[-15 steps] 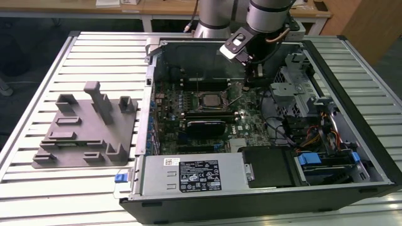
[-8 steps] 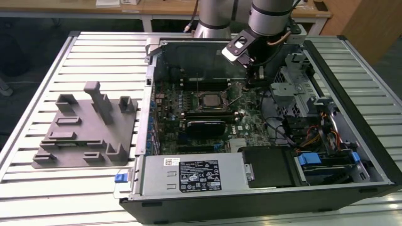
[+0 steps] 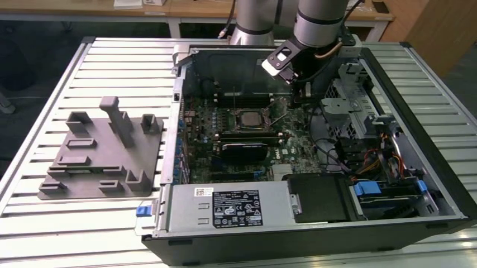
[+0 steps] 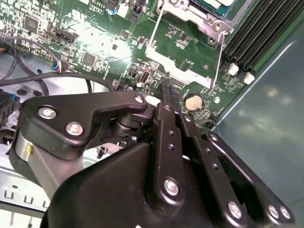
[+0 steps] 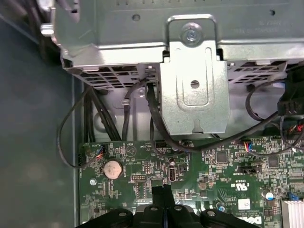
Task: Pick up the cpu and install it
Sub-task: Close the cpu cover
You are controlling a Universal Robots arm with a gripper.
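Your gripper (image 5: 160, 191) closed narrow over the green motherboard (image 5: 199, 162), coin battery (image 5: 113, 167) near, black cables (image 5: 154, 118) and steel bracket (image 5: 194, 95) close beside.

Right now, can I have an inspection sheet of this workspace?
Surface: slatted metal table, bearing an open computer case.
Job's things: cpu, a silvery square lying in the socket of the motherboard; latching cannot be told.
Clutter: grey tray with upright blocks, on the exterior view's left of the case.
Grippers: gripper inside the case above the motherboard near a coin cell, fingers shut, nothing between them.
Cables: black cables looping from the metal cage onto the board.
Surroundings: wooden desks behind the table.
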